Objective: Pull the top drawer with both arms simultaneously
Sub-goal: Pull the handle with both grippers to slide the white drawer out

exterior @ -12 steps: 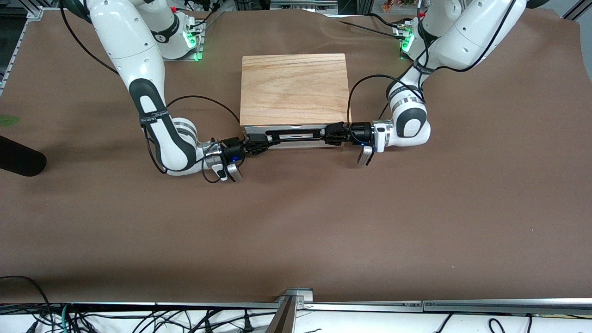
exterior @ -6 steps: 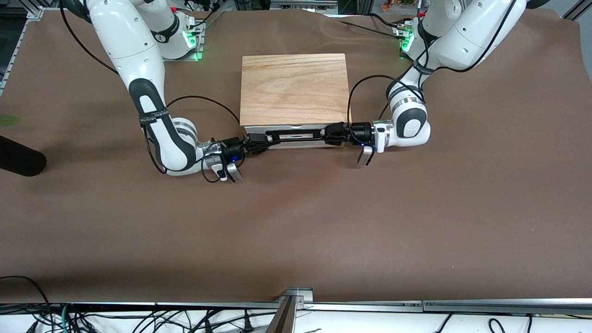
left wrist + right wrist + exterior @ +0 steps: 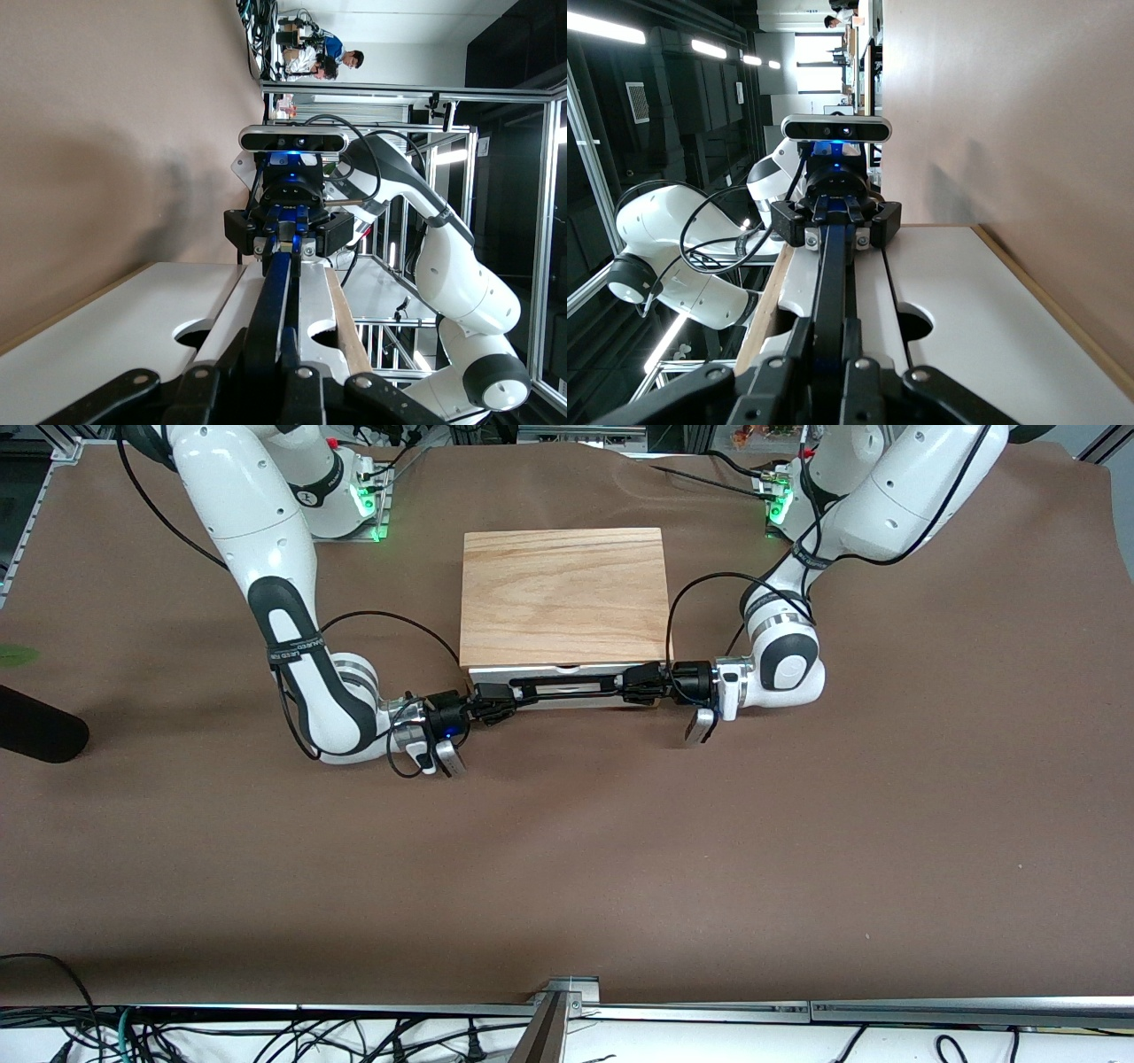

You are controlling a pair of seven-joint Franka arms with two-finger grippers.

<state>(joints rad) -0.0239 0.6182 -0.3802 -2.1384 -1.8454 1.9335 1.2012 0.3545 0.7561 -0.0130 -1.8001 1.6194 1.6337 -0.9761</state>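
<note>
Protruding slightly, white-fronted top drawer (image 3: pixel 567 693)

Top drawer (image 3: pixel 567 691) mostly hidden under wood-grain cabinet top (image 3: pixel 564 593); only white front strip and cut-out notch visible, interior unseen. Drawer front partly covered by left gripper (image 3: pixel 640 684) and right gripper (image 3: pixel 493 701). Lower panel not discernible in front view. Both arms' upper links cut off by top edge of front view. In wrist views, own fingers reach from bottom edge to mid-frame, drawer notch in view.
</note>
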